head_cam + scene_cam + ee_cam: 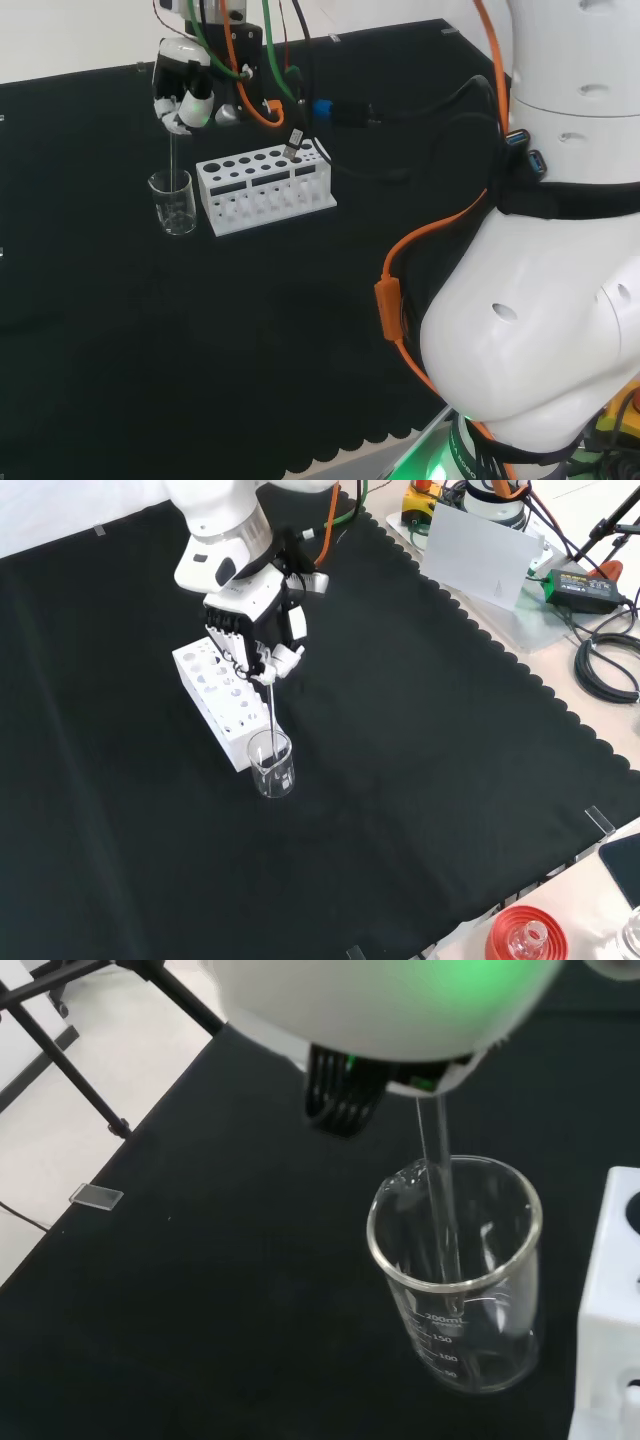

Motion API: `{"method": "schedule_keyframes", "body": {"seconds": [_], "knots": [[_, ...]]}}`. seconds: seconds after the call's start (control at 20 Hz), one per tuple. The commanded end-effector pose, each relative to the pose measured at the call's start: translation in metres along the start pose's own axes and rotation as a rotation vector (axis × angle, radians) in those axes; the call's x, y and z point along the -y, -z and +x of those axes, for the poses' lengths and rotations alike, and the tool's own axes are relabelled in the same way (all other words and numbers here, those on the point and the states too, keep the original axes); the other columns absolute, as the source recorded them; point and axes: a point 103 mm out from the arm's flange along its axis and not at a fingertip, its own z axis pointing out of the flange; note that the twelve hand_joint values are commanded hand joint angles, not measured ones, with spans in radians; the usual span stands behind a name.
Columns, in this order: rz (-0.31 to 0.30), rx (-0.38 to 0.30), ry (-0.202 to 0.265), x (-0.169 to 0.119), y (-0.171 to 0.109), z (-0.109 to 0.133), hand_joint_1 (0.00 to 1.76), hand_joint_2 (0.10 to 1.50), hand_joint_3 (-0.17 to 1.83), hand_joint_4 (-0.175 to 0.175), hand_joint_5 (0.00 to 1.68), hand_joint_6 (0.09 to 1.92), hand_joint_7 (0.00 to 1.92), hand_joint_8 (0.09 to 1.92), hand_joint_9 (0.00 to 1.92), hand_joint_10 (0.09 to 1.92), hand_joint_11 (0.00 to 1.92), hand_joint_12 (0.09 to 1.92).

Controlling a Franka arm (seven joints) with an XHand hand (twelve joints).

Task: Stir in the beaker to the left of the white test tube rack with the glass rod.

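Observation:
A clear glass beaker [174,204] stands on the black cloth just left of the white test tube rack [264,187] in the head view. The hand [183,92] hovers above the beaker, its fingers curled round the top of a thin glass rod [173,160]. The rod hangs straight down with its lower end inside the beaker. From the front, the hand [252,630] holds the rod [272,715] over the beaker [271,765], which stands at the near end of the rack [222,695]. In the wrist view the rod [441,1195] reaches down into the beaker [460,1290], near its middle.
Orange and black cables [400,290] trail from the arm's links [540,300] at the head view's right. A red ribbed stand [525,935] sits at the bench's near edge in the front view. A power supply and cables [590,580] lie beyond the cloth's scalloped edge.

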Motion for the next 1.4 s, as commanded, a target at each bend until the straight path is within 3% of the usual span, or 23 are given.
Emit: {"method": "schedule_keyframes", "body": {"seconds": [0.05, 0.4, 0.9, 1.15, 1.4], "knots": [[0.032, -0.001, 0.021, -0.017, -0.011, 0.005, 1.34, 0.48, 0.96, -0.175, 1.23, 0.72, 1.45, 0.69, 1.67, 0.53, 1.62, 0.59], [0.031, 0.001, 0.035, -0.029, 0.0, -0.01, 1.34, 0.48, 0.96, -0.175, 1.23, 0.72, 1.45, 0.69, 1.67, 0.53, 1.62, 0.59], [0.007, -0.002, -0.01, -0.013, 0.019, -0.045, 1.34, 0.47, 0.96, -0.175, 1.23, 0.71, 1.45, 0.69, 1.67, 0.52, 1.62, 0.59], [0.001, 0.002, -0.03, -0.003, 0.021, -0.046, 1.34, 0.47, 0.97, -0.175, 1.23, 0.71, 1.45, 0.69, 1.67, 0.52, 1.62, 0.59], [0.017, 0.011, -0.023, 0.0, 0.013, -0.033, 1.34, 0.47, 0.97, -0.175, 1.23, 0.71, 1.45, 0.69, 1.67, 0.52, 1.62, 0.59]]}}
